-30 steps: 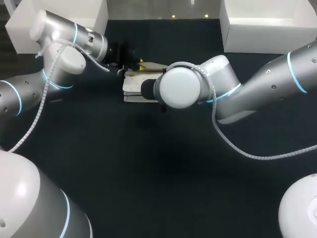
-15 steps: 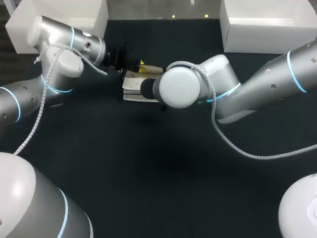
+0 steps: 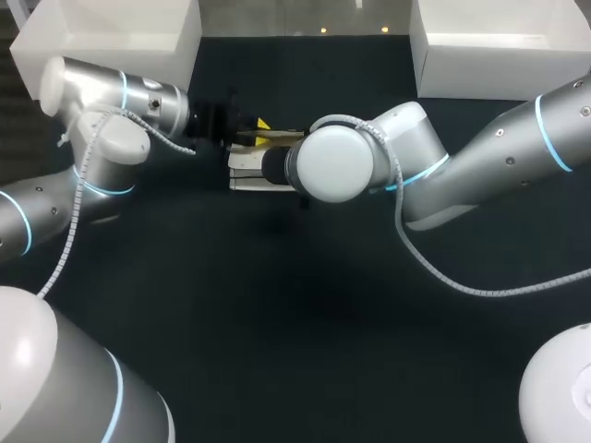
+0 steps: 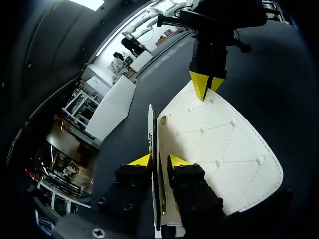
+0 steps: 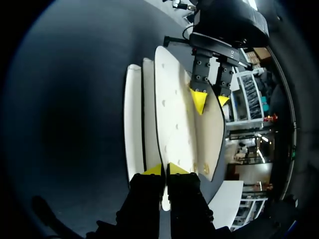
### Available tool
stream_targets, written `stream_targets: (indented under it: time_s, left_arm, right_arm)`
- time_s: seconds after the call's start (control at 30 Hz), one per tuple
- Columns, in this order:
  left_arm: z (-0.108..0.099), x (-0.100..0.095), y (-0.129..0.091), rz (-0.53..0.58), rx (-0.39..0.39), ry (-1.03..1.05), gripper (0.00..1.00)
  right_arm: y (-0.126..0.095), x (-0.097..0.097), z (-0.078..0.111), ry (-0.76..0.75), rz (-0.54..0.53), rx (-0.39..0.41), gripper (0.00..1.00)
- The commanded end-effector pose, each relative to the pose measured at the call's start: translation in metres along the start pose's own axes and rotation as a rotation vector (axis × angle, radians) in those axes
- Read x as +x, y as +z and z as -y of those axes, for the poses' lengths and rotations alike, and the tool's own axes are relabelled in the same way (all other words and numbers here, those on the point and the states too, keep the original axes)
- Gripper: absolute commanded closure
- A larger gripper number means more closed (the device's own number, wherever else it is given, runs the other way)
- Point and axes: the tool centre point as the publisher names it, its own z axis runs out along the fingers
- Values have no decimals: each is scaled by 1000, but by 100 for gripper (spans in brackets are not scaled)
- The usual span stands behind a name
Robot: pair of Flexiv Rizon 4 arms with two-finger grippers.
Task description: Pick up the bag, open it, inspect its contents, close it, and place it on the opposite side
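Left wrist view has the left gripper point(image 4: 158, 162) partly open around the thin flap edge of the white quilted, studded leather-look bag point(image 4: 219, 149), the right gripper point(image 4: 205, 85) pinching its far rim; it looks light, semi-stiff and slick, so edges suit gripping best.

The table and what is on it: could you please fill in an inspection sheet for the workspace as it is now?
Surface: dark table, plain covering.
Job's things: white quilted bag at the far middle, gripped by the right end effector only.
Clutter: two white boxes at the far corners.
End effectors: left end effector partly open around a thin edge of the bag; right end effector shut on the opposite end.
Cables: one pale cable hangs along the left arm and another along the right arm, both away from the bag.
Surroundings: room with shelves and equipment.
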Motion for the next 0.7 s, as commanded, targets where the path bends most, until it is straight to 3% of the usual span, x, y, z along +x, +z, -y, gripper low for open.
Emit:
stream_targets:
  time_s: [0.03, 0.17, 0.23, 0.3, 0.7]
  left_arm:
    - [2, -7, -10, -1, 5, -9, 56]
    - [2, -13, -14, 1, 8, -14, 59]
    - [2, -16, -13, 0, 5, -17, 73]
    - [2, -17, -11, -3, -1, -17, 100]
    - [9, 19, -14, 11, 31, 78, 100]
  right_arm:
    - [2, 1, -1, 2, 6, -1, 100]
    - [2, 1, -1, 2, 6, -1, 100]
    - [2, 1, -1, 2, 6, -1, 100]
    - [2, 1, -1, 2, 6, -1, 100]
    - [2, 1, -1, 2, 6, -1, 100]
